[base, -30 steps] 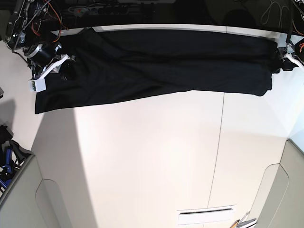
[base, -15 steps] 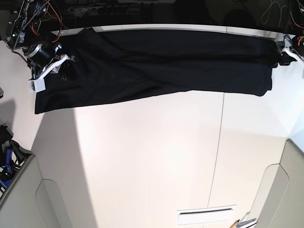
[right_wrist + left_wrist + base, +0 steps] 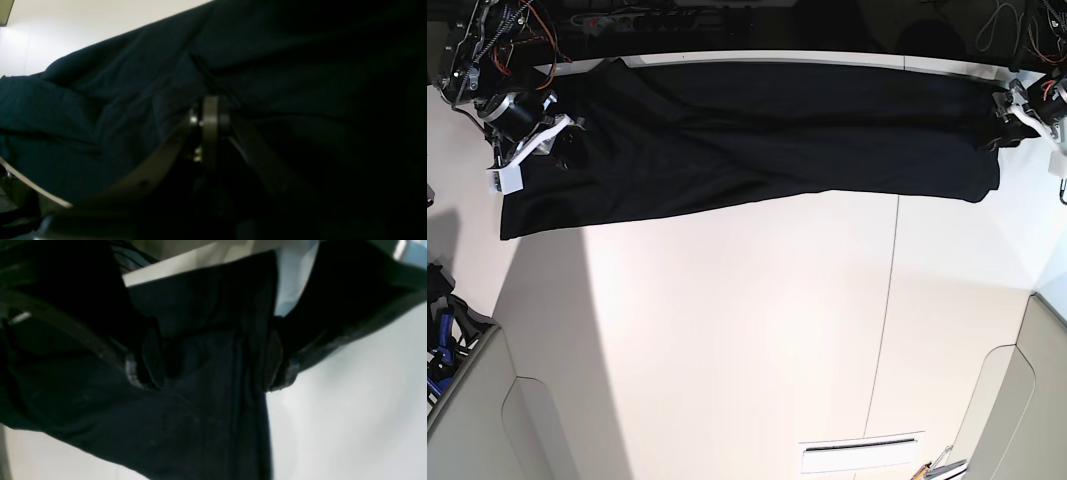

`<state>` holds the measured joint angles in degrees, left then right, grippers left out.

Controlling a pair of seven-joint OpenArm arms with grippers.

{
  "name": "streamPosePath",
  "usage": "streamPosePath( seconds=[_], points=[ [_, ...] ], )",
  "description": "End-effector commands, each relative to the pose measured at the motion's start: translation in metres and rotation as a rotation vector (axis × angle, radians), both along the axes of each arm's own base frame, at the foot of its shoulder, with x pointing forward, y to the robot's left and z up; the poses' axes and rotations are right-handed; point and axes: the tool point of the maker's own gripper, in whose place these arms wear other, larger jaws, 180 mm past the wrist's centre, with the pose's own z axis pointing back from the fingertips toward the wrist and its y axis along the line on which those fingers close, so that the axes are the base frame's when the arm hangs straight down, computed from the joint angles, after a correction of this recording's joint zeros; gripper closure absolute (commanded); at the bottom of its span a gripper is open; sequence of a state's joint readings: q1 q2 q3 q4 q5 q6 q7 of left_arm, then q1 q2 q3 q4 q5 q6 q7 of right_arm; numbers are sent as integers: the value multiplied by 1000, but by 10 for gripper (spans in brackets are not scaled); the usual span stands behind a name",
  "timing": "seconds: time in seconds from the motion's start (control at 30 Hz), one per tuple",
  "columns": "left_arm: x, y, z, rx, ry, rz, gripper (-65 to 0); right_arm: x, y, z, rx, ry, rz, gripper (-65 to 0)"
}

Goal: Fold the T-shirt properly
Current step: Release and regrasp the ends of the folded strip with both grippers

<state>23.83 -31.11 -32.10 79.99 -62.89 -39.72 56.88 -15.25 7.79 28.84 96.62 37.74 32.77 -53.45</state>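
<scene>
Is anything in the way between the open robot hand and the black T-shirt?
Nothing visible is. The left gripper is open with its fingers spread on either side of the T-shirt edge. Cloth lies right between them on the white table.

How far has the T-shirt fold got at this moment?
Done: the T-shirt lies as one long band along the table's far edge, apparently folded lengthwise. In hand: the right claw is shut on the cloth at one end; the left claw stands open astride the other end's edge. Left: folding the band crosswise into a compact stack.
</scene>
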Motion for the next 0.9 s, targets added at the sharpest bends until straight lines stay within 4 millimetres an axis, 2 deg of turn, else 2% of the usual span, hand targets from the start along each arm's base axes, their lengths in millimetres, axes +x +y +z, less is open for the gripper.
streamPosePath(
  seconds=[0.0,0.1,0.23,0.27,0.47,0.73,0.87],
  points=[
    [0,1,5,3,7,-23,-386,8,-2,11,4,-46,-1,0],
    [1,0,6,-10,-3,-19,-212,8,-2,11,4,-47,-1,0],
    [7,2,10,-7,-36,-3,-17,9,0,13,22,-54,-2,0],
    [9,2,11,-7,-45,1,0,9,1,14,32,-56,-1,0],
    [27,16,17,81,-111,18,0,12,7,30,100,-93,3,0],
    [71,29,40,173,-198,7,0,17,-6,65,85,-182,-11,0],
    [87,37,55,210,-235,0,0,16,-7,66,80,-182,-10,0]
  ],
)
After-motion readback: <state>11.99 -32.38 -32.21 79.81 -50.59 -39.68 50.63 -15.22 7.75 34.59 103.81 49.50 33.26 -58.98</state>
